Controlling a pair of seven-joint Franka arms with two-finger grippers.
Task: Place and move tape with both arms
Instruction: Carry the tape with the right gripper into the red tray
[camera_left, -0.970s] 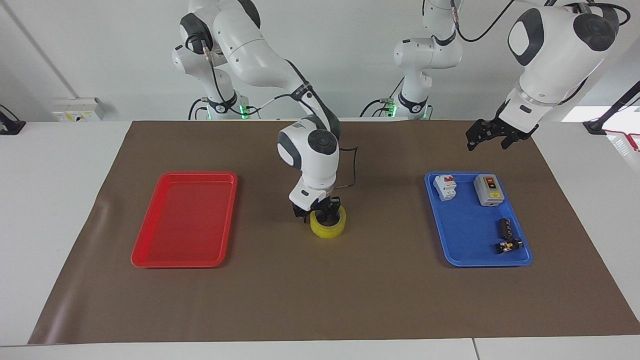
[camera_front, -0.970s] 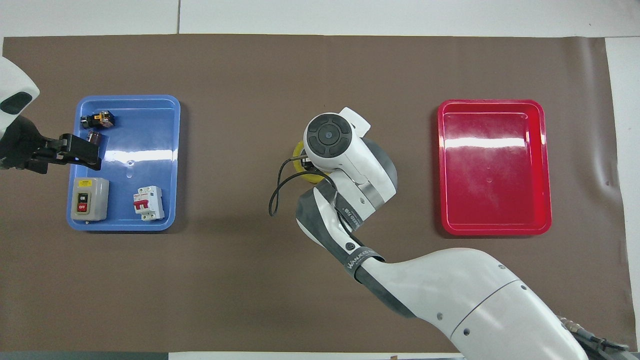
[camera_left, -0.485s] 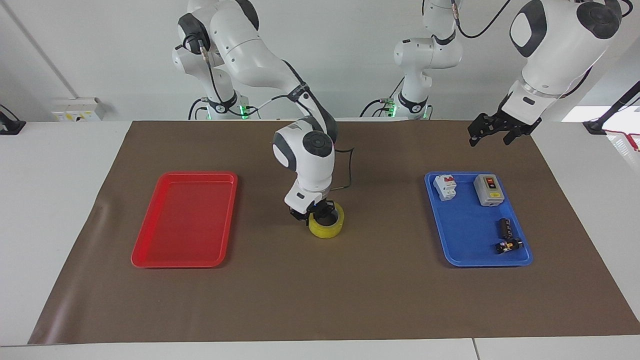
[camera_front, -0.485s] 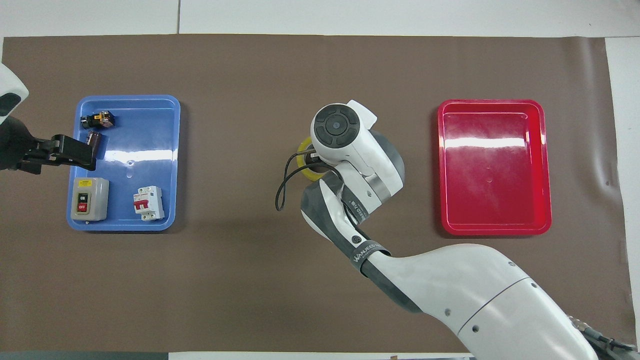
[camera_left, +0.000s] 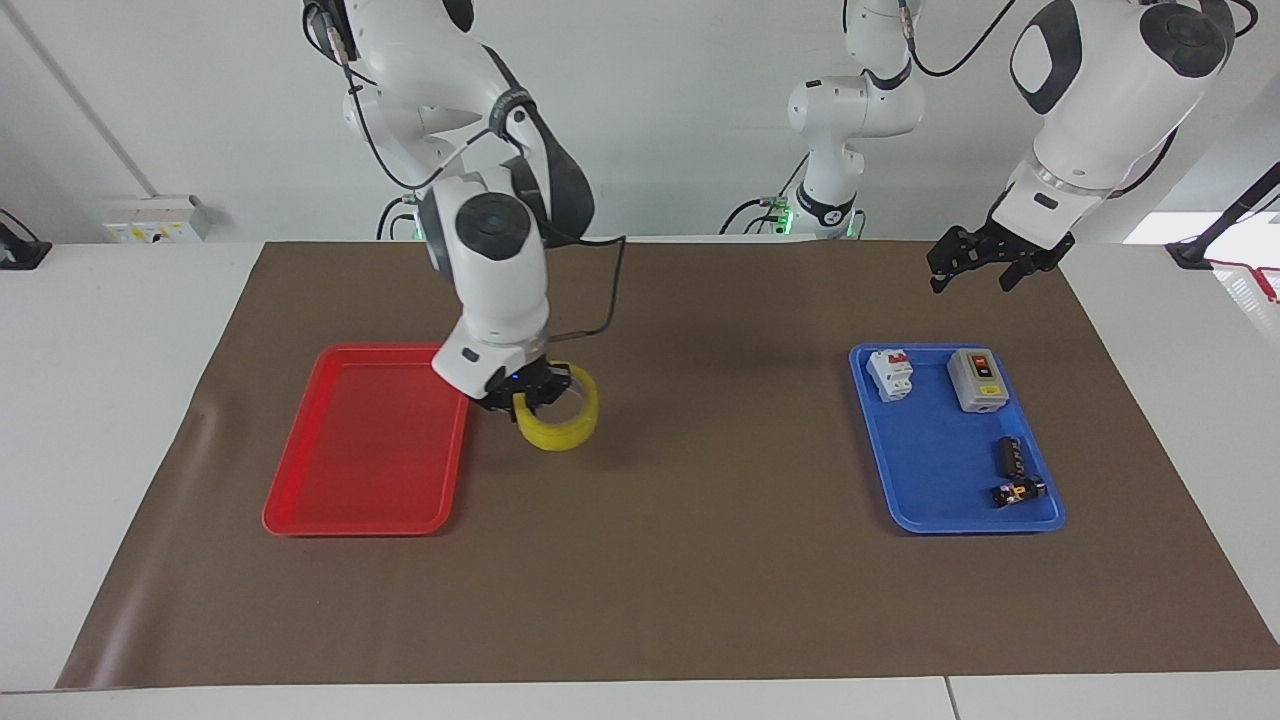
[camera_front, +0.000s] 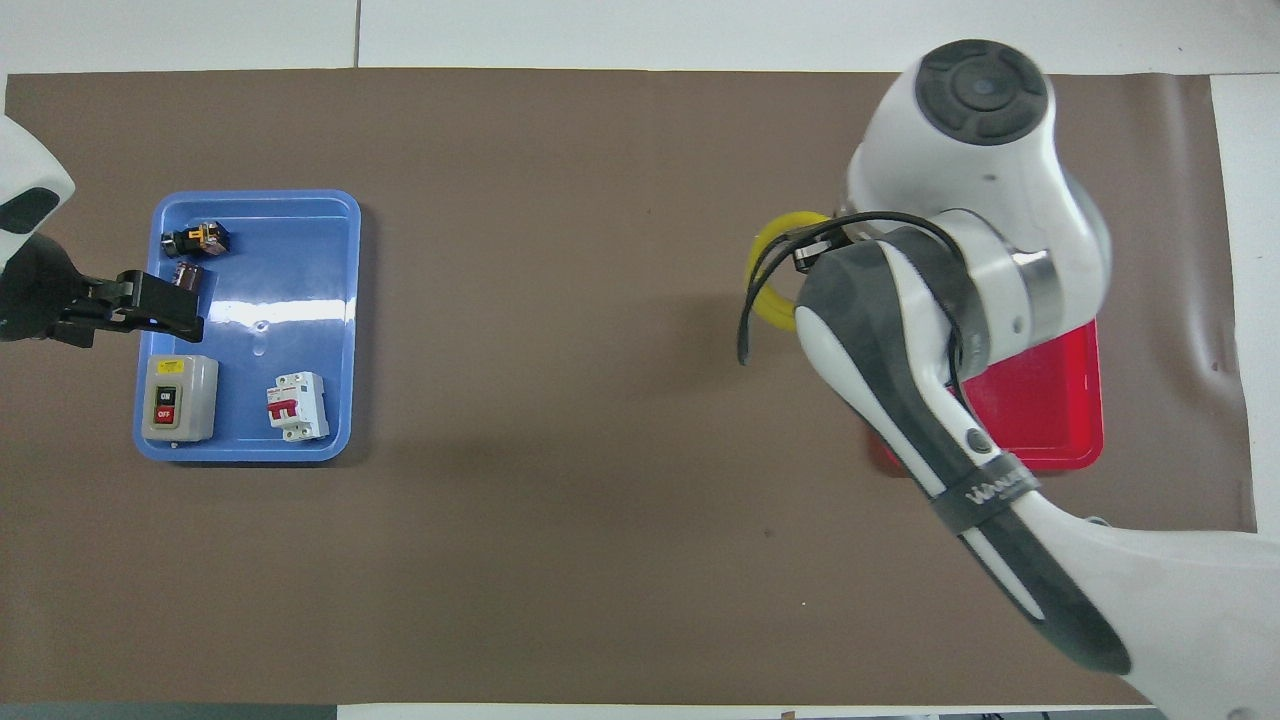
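The tape (camera_left: 562, 417), a yellow ring, hangs tilted above the brown mat, just beside the red tray (camera_left: 350, 470). My right gripper (camera_left: 527, 392) is shut on the ring's wall and carries it. In the overhead view only a yellow arc of the tape (camera_front: 772, 262) shows past the right arm's wrist, which hides the gripper and much of the red tray (camera_front: 1050, 440). My left gripper (camera_left: 968, 262) hangs open and holds nothing, over the mat by the blue tray (camera_left: 925, 470). The same left gripper (camera_front: 150, 312) shows over that tray's edge from above.
The blue tray (camera_front: 300, 300) holds a grey on/off switch box (camera_front: 176, 398), a white breaker with red levers (camera_front: 297, 406) and two small dark parts (camera_front: 198, 238). The green-lit bases (camera_left: 825, 205) of my two arms stand at the robots' end.
The right gripper has closed on the tape, lifted it off the mat's middle and carried it toward the red tray. The left gripper has stayed near the blue tray.
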